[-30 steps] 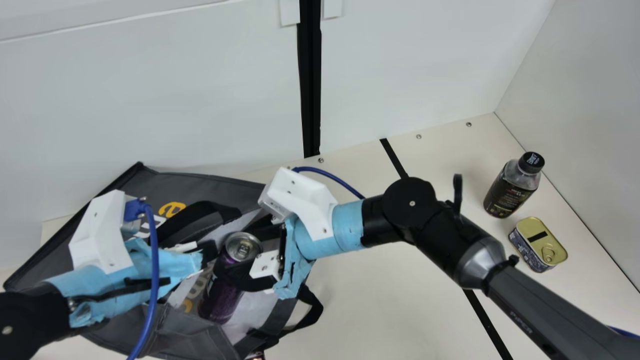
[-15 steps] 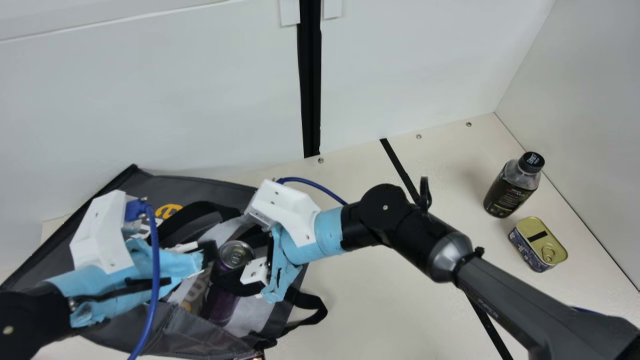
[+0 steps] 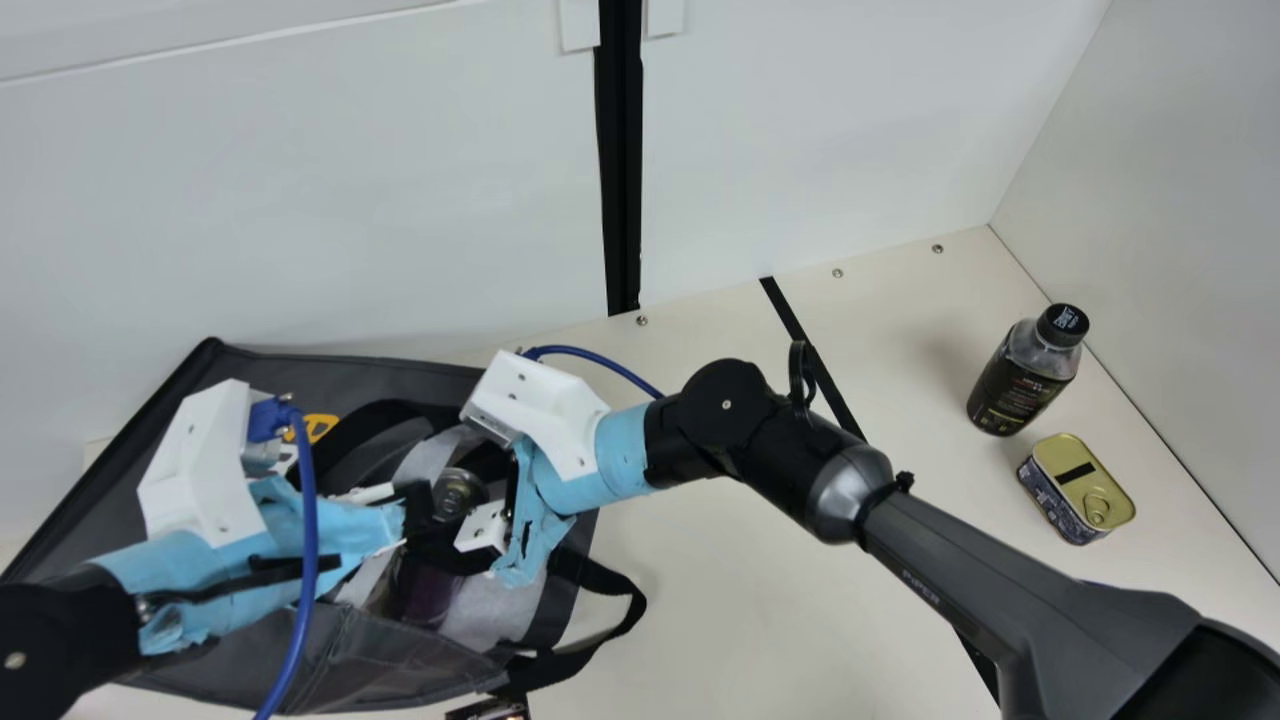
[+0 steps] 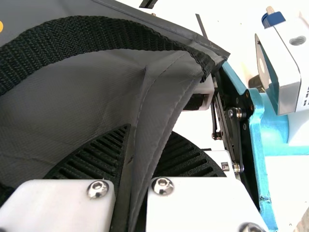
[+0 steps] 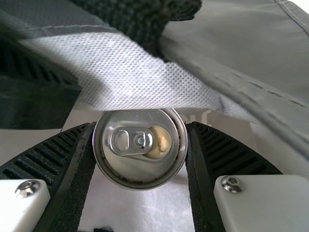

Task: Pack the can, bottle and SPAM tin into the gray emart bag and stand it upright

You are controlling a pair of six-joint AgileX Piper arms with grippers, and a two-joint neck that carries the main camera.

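bottle [image 3: 1018, 388], tin [image 3: 1068, 478], can [image 5: 133, 169] and bag [image 3: 360, 660] number one each.

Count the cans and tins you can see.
2: the can held by the right gripper in the bag's mouth, and the SPAM tin beside the bottle. More may be hidden in the bag.
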